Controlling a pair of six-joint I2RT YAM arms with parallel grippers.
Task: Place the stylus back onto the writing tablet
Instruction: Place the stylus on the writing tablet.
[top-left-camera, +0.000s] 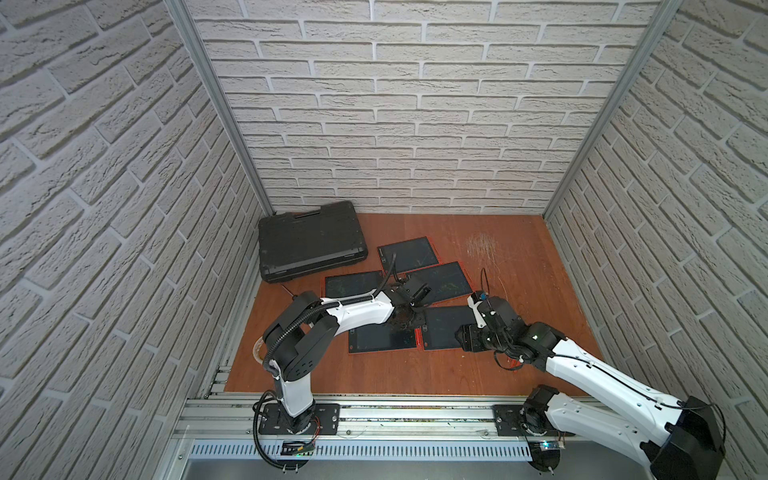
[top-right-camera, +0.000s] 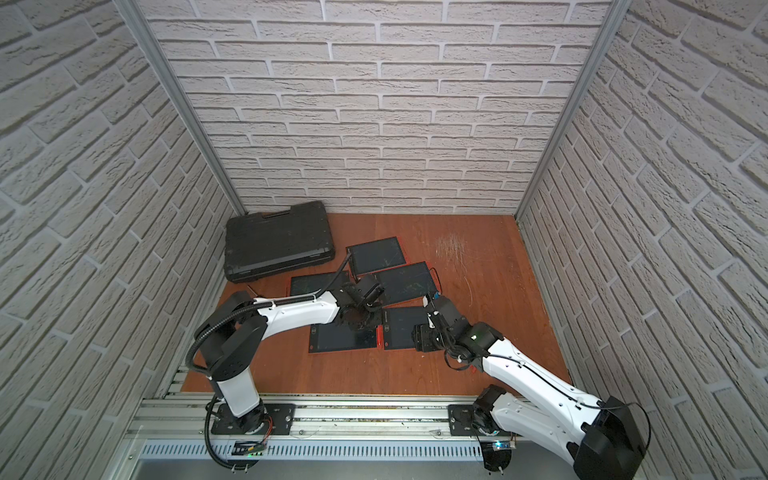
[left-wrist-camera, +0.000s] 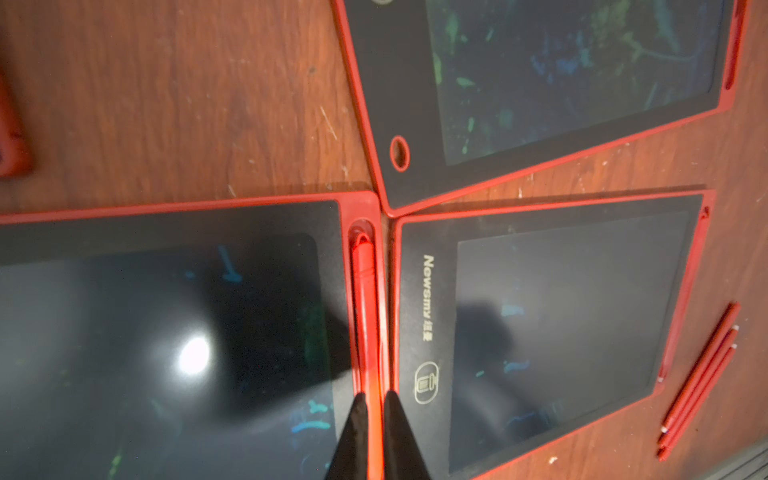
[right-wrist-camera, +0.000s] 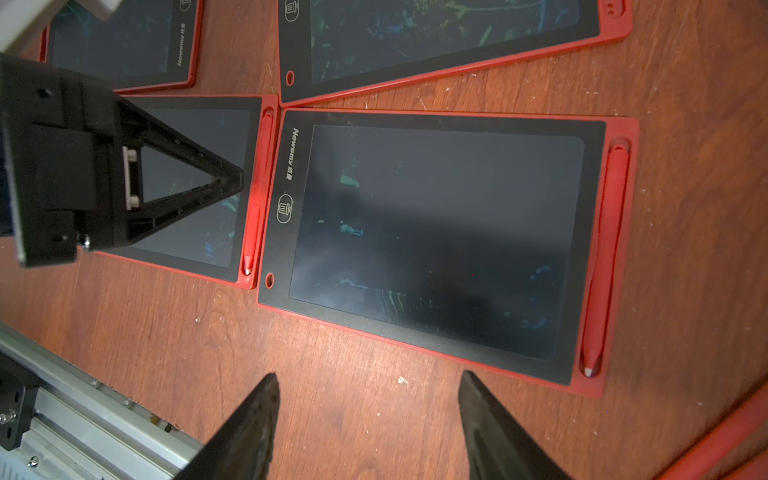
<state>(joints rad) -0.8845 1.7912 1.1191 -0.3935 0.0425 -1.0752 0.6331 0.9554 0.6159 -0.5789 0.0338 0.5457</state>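
Risk no. 1 is sitting right at the fingertips: left hand (left-wrist-camera: 376, 415) is holding its nearly shut fingers just over the red stylus (left-wrist-camera: 365, 316), which is lying along the side groove (left-wrist-camera: 360, 226) of the near-left tablet (left-wrist-camera: 166, 332), its far end resting just short of the groove's rounded end. The stretch under the fingers (left-wrist-camera: 353, 432) is being hidden in the left wrist view, so I can't tell whether it's seating fully. The right wrist view is showing the white tip (right-wrist-camera: 248, 271) lying low in the groove, so it's prob. in or nearly in. If the hand is closing on it and then lifting, it's dragging the stylus straight out again. If it's pushing while leaning sideways, the stylus is prob. hopping the thin rim into the gap vs. the neighbour tablet (left-wrist-camera: 561, 311) lying just beside. Pressing too hard is also risking a shove of the tablet itself, b/c it's lying loose on the tabletop (left-wrist-camera: 187, 104). Right hand (right-wrist-camera: 370, 415) is hanging released, nothing between its fingers, over bare tabletop just off the neighbour tablet. A careless sweep there could be knocking that one's seated stylus (right-wrist-camera: 606, 249) or the spare styluses (left-wrist-camera: 702, 378).
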